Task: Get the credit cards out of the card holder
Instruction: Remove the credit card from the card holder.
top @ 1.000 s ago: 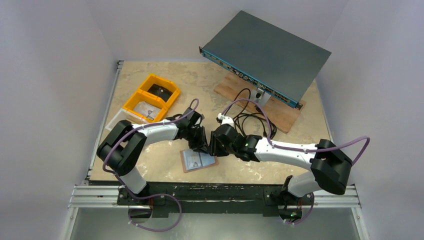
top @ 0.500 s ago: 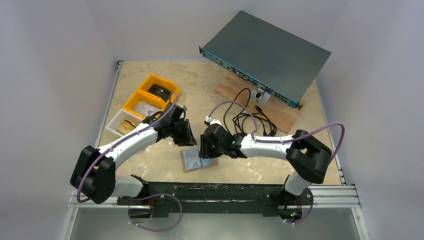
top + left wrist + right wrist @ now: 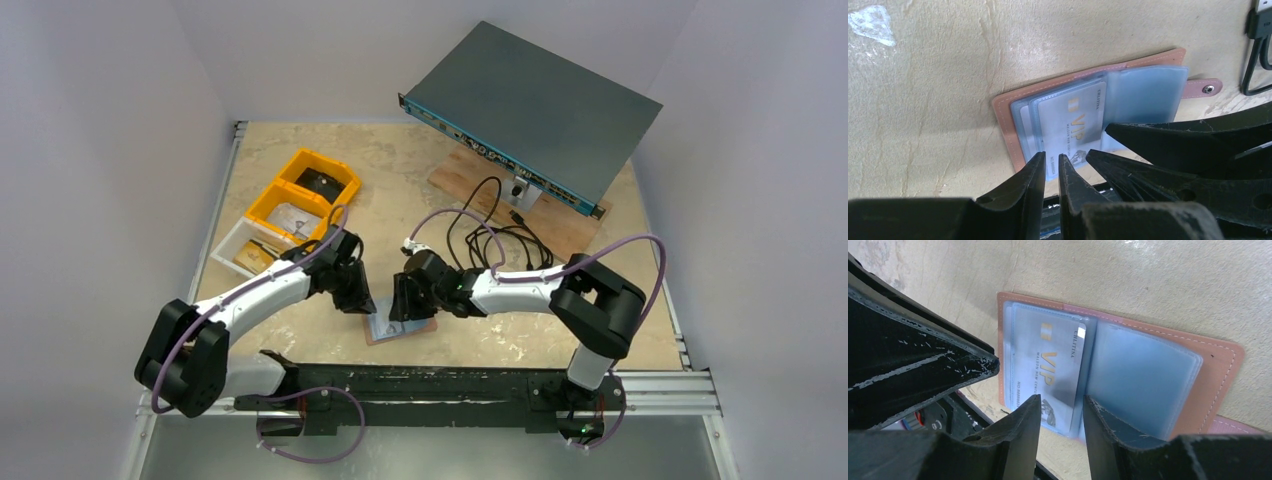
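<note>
Over the open card holder (image 3: pixel 384 328) hover left hand (image 3: pixel 364 304) and right hand (image 3: pixel 401 312).

1. Soft, even overhead light fills the top view; the beige table (image 3: pixel 430 160) reads bright, and the arms cast only faint shadows.
2. Left wrist view: the left gripper (image 3: pixel 1051 157) is a near-black, slightly soft silhouette; a dim shadow lies beside the card holder (image 3: pixel 1004 117).
3. Right wrist view: the VIP card (image 3: pixel 1048 365) is sharp, with a grey sheen crossing it; the clear sleeves (image 3: pixel 1143 375) look hazy.
</note>
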Controlling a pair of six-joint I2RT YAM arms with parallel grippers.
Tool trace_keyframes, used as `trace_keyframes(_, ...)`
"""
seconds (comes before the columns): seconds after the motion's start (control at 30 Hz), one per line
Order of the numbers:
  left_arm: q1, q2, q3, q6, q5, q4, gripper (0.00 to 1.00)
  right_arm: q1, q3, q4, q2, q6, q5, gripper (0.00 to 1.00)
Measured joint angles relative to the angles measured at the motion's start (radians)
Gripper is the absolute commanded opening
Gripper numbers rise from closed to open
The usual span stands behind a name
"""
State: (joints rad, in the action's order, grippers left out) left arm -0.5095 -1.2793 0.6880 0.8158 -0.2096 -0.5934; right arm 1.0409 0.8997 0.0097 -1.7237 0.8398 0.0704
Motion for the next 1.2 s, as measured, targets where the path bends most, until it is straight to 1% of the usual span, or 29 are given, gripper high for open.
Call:
trace_keyframes(0.2,-0.002,-0.028,-0.010,0.000,-0.001,0.016,0.12,-0.022,-0.040,0.055,0.000,0.024,0.013,0.39)
trace_keyframes(0.6,-0.020,-0.106,-0.014,0.004,-0.017,0.082,0.09,-0.062,-0.103,0.219,-0.019,0.073,0.113,0.39)
trace_keyframes(0.77,-0.023,-0.143,0.013,0.004,-0.023,0.072,0.07,-0.073,-0.116,0.248,-0.024,0.087,0.140,0.40)
trace_keyframes(0.87,-0.024,-0.164,0.034,0.003,-0.021,0.051,0.03,-0.087,-0.136,0.282,-0.024,0.100,0.159,0.42)
trace_keyframes(0.93,-0.025,-0.178,0.046,0.003,-0.017,0.040,0.00,-0.103,-0.163,0.332,-0.024,0.113,0.182,0.41)
trace_keyframes(1.2,-0.035,-0.222,0.078,0.003,-0.027,0.034,0.00,-0.183,-0.306,0.575,-0.024,0.203,0.298,0.40)
